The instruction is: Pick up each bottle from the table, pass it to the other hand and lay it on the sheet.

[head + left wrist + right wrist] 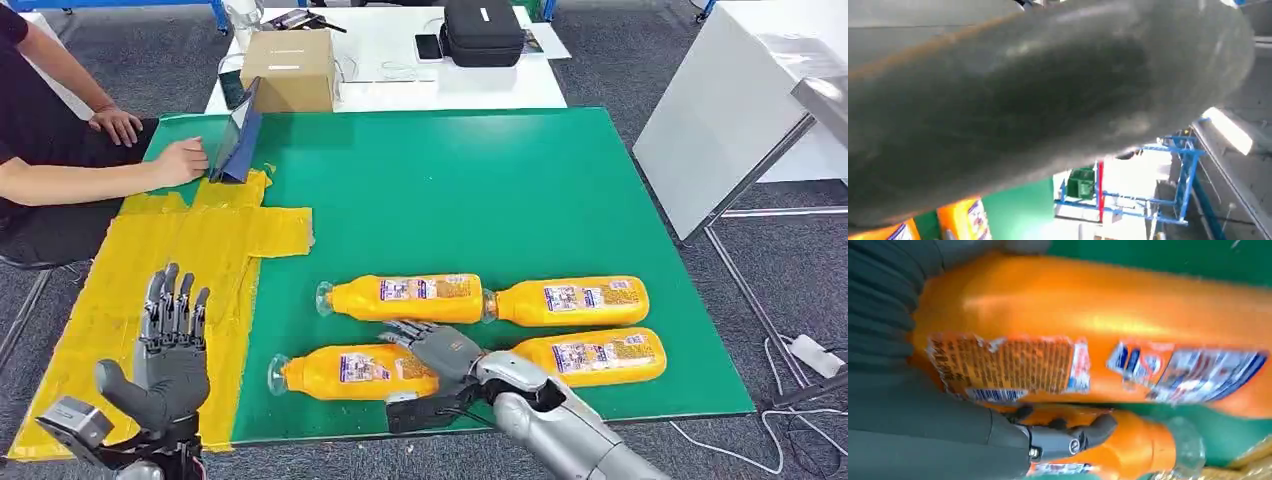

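Head view showed the right robot hand (437,348) lying across the base of the near-left orange bottle (350,371), fingers spread over it as if settling a grip; whether they had closed I could not tell. The left robot hand (170,345) waited open above the yellow sheet (120,290), presumably for the pass, while the three other bottles lay on the green desk (500,180).

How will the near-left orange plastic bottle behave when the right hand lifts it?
The orange plastic bottle lies on its side on the green mat, so it may roll if nudged. It looks full, likely heavy for its size. Its glossy surface could slip in the right hand.
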`<action>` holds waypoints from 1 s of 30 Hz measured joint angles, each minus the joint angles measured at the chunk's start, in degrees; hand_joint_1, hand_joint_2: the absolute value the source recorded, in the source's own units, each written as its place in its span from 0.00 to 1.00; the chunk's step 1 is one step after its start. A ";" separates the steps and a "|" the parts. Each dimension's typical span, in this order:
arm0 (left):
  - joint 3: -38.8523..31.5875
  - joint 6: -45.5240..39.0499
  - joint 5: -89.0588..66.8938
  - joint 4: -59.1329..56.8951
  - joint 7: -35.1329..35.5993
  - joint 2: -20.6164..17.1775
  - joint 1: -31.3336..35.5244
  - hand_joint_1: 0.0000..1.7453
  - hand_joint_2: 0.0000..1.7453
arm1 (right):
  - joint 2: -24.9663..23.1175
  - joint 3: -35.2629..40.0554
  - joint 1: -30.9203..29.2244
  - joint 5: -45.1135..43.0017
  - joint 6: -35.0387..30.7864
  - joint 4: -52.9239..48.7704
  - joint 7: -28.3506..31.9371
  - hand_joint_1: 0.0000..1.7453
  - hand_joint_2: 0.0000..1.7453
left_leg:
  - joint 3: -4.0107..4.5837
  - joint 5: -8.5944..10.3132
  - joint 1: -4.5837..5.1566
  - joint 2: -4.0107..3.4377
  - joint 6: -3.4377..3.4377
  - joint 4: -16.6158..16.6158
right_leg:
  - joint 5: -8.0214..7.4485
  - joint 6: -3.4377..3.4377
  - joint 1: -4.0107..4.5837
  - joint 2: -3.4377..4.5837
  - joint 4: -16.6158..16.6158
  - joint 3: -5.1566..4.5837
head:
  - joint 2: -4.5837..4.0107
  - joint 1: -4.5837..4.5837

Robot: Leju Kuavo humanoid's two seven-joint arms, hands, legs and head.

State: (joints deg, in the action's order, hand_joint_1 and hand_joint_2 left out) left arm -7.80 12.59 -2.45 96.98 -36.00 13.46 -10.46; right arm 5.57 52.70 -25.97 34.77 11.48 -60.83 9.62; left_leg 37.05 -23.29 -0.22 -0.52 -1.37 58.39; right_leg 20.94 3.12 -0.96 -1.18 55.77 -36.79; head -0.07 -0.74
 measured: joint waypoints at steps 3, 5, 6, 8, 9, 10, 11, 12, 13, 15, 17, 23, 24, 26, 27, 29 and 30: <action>0.53 -0.42 0.37 -0.33 0.02 -0.22 0.18 0.00 0.00 | 0.46 2.49 -1.78 -1.79 1.24 0.85 0.04 1.00 1.00 | -0.07 0.00 0.00 0.01 0.00 0.00 | 0.00 0.00 0.00 0.00 0.00 0.10 | 0.00 0.02; 0.52 -0.42 0.61 -0.53 0.02 -0.33 0.30 0.00 0.00 | 0.66 3.74 -2.64 -2.44 2.03 1.20 0.02 1.00 1.00 | -0.09 0.00 0.00 0.00 0.00 0.00 | 0.00 0.00 0.00 0.00 0.00 0.10 | 0.00 0.00; 0.57 -0.42 0.70 -0.64 0.02 -0.42 0.40 0.00 0.00 | 0.74 4.44 -3.25 -2.84 2.58 1.35 -0.11 1.00 1.00 | -0.10 -0.01 0.00 0.00 0.01 0.00 | 0.00 0.00 0.00 0.00 0.00 0.10 | 0.00 0.02; 0.70 -0.42 0.96 -0.70 0.13 -0.53 0.51 0.00 0.00 | 1.01 6.16 -4.12 -3.56 3.47 1.59 -0.55 1.00 1.00 | -0.11 -0.01 0.00 0.00 0.01 0.00 | 0.01 0.00 0.00 0.00 0.00 0.11 | 0.00 0.04; 0.83 -0.48 1.31 -0.76 0.22 -0.61 0.56 0.00 0.00 | 1.07 7.09 -4.55 -3.86 3.62 1.72 -1.00 1.00 1.00 | -0.13 -0.01 0.00 0.01 0.01 0.00 | 0.01 0.00 0.00 0.00 0.00 0.12 | 0.00 0.00; 0.87 -0.72 1.56 -0.79 0.44 -0.64 0.63 0.00 0.00 | 1.14 7.95 -5.04 -4.17 3.67 1.94 -1.36 1.00 1.00 | -0.15 -0.03 0.00 0.00 0.03 0.00 | 0.01 0.00 0.00 0.00 0.00 0.15 | 0.00 0.02; 0.87 -1.82 1.97 -0.83 0.85 -0.66 0.69 0.00 0.00 | 1.20 8.72 -5.38 -4.63 3.62 2.27 -1.95 1.00 1.00 | -0.20 -0.05 0.00 -0.04 0.05 0.00 | 0.01 0.00 0.00 0.02 0.00 0.17 | 0.00 0.02; 0.85 -2.94 2.52 -0.83 1.25 -0.63 0.74 0.00 0.00 | 1.25 9.18 -5.53 -5.15 3.27 2.49 -2.36 1.00 1.00 | -0.28 -0.10 0.00 -0.07 0.10 0.00 | 0.02 -0.01 0.00 0.03 -0.01 0.21 | 0.00 0.02; 0.77 -4.58 3.43 -0.81 1.55 -0.61 0.77 0.00 0.00 | 1.35 9.48 -5.39 -5.87 2.38 2.66 -2.84 1.00 1.00 | -0.35 -0.11 -0.01 -0.09 0.10 0.00 | 0.03 -0.02 0.00 0.05 -0.01 0.29 | 0.00 0.00; 0.28 -7.46 5.84 -0.74 1.68 -0.42 0.78 0.00 0.00 | 1.46 9.48 -4.27 -7.67 -0.74 2.73 -3.21 1.00 1.00 | -0.43 -0.14 -0.02 -0.08 0.10 0.00 | 0.08 -0.05 0.02 0.04 -0.01 0.39 | 0.00 0.00; -0.74 -9.31 7.91 -0.53 1.68 -0.09 0.76 0.00 0.00 | 1.53 9.31 -3.55 -9.15 -4.03 2.73 -3.28 1.00 1.00 | -0.50 -0.18 -0.02 -0.07 0.10 0.00 | 0.12 -0.10 0.02 0.04 -0.01 0.46 | 0.00 0.02; -1.49 -9.88 9.10 0.24 1.88 0.06 0.70 0.00 1.00 | 1.57 9.07 -2.49 -9.72 -5.63 2.69 -3.69 1.00 1.00 | -0.78 -0.19 -0.02 -0.07 0.09 0.00 | 0.20 -0.12 0.01 0.04 -0.03 0.66 | 0.00 0.00; -1.64 -11.09 10.11 0.37 1.75 0.22 0.66 0.00 1.00 | 1.38 8.38 -1.55 -10.82 -7.64 2.43 -2.60 1.00 1.00 | -0.78 -0.19 -0.03 -0.05 0.09 0.00 | 0.21 -0.12 0.01 0.03 -0.03 0.68 | 0.00 0.06; -2.49 -13.97 12.62 1.20 1.05 0.72 0.27 0.00 1.00 | 0.48 5.02 2.48 -13.20 -12.34 0.19 0.09 1.00 1.00 | -0.77 -0.20 -0.06 0.02 0.08 0.00 | 0.26 -0.10 0.03 0.00 -0.02 0.80 | 0.00 0.09; -2.97 -15.24 13.73 1.77 0.81 0.96 -0.08 0.00 1.00 | -0.31 2.74 5.23 -14.32 -13.98 -1.19 1.36 1.00 1.00 | -0.71 -0.20 -0.04 0.07 0.08 0.00 | 0.24 -0.10 0.01 -0.02 -0.01 0.78 | 0.00 0.11; -4.02 -17.26 15.36 3.03 0.68 1.46 -0.72 0.00 1.00 | -2.40 -1.67 11.19 -16.38 -15.45 -6.01 4.58 1.00 1.00 | -0.53 -0.21 -0.06 0.10 0.08 0.00 | 0.18 -0.02 0.05 -0.03 0.01 0.63 | 0.00 0.04; -4.53 -18.01 16.55 3.74 0.95 2.03 -1.05 0.00 1.00 | -3.93 -4.29 15.19 -18.00 -15.98 -9.79 6.70 1.00 1.00 | -0.42 -0.21 -0.08 0.12 0.08 0.00 | 0.24 0.02 0.08 -0.05 0.01 0.54 | 0.00 0.02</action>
State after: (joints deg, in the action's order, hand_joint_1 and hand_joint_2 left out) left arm -12.33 -5.42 14.10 100.72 -35.05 15.50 -11.51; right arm 1.65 48.41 -10.78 16.77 -4.50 -70.62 16.31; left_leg 36.63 -23.50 -0.30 -0.40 -1.29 58.39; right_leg 21.17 3.14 -0.89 -1.23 55.78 -36.25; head -0.07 -0.72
